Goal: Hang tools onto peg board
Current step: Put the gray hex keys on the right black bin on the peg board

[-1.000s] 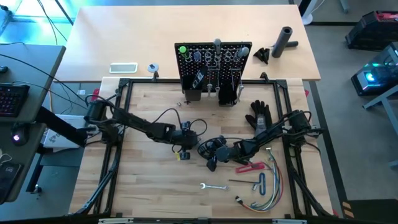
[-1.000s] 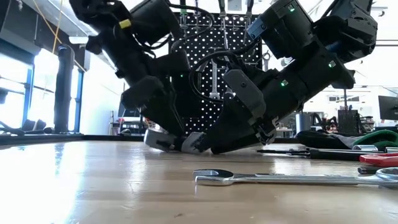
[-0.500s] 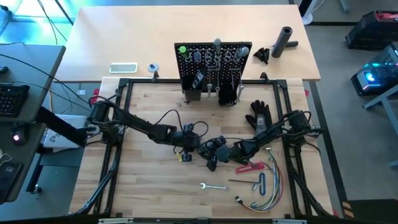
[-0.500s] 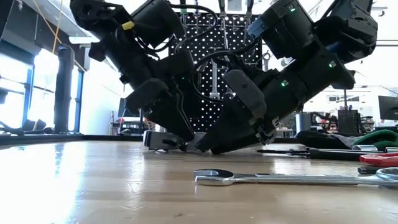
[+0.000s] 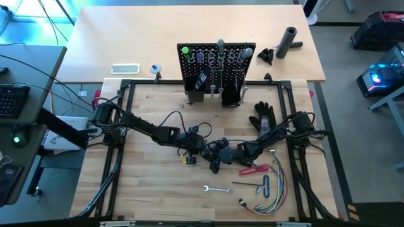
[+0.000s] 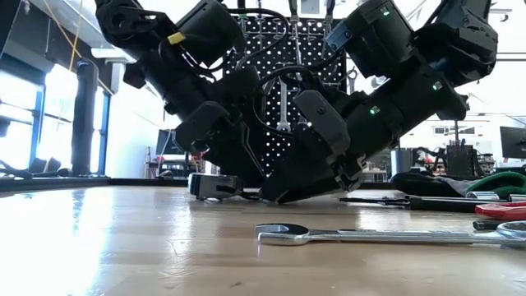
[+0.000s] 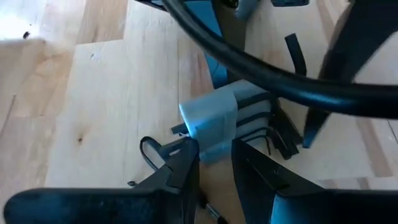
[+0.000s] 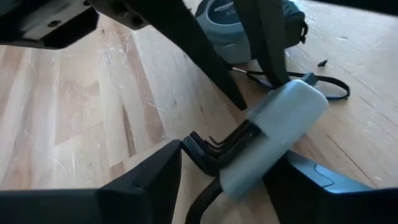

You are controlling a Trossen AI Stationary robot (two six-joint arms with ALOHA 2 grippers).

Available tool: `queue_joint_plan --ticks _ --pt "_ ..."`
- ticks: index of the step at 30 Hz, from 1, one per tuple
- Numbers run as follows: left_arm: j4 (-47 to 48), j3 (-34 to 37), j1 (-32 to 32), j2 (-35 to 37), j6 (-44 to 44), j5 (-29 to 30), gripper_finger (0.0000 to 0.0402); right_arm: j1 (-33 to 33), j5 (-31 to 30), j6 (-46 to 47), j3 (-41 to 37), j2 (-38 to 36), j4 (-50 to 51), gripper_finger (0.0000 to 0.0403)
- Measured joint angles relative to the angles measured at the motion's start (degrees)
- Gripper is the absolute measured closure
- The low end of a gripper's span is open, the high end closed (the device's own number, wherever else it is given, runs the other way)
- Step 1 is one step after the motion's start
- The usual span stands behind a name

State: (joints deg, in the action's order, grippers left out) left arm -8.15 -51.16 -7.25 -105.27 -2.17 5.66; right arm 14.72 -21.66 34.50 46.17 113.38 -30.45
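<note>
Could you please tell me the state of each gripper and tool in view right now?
Left gripper: part open, at the hex keys.
Right gripper: open, astride the hex keys.
Hex keys: in their grey holder, not hung.
Wrench: flat on the table.
Peg board: upright, several tools hung.

The overhead view is evenly lit and sharp, and the pale wooden bench (image 5: 158,195) shows only faint shadows under the arms. In the low view, strong daylight from the tall windows (image 6: 49,107) on the left washes that side out and lays a white glare across the near bench top, which is blurred; the arms stand as dark silhouettes. Both wrist views are bright, with the near dark fingers (image 7: 180,168) soft and out of focus.
</note>
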Motion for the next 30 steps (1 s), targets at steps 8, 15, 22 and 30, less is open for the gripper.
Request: queue_joint_plan --ticks 8,15,22,30 --pt "-1.0 0.0 -0.8 0.0 -0.3 -8.3 0.0316 -1.1 -3.5 0.2 0.1 0.0 2.7 0.0339" --pt "0.0 0.0 -1.5 0.3 -0.9 -7.6 0.0316 -1.0 -0.2 0.2 0.2 -0.1 3.6 0.0389" --pt "2.0 0.0 -1.5 2.2 -1.3 -5.9 0.0316 -0.2 0.3 0.5 0.2 -0.4 4.7 0.0395" --pt "7.6 0.0 -1.4 7.9 -2.6 -1.2 0.0316 0.6 0.6 0.2 0.2 -0.6 5.0 0.0398"
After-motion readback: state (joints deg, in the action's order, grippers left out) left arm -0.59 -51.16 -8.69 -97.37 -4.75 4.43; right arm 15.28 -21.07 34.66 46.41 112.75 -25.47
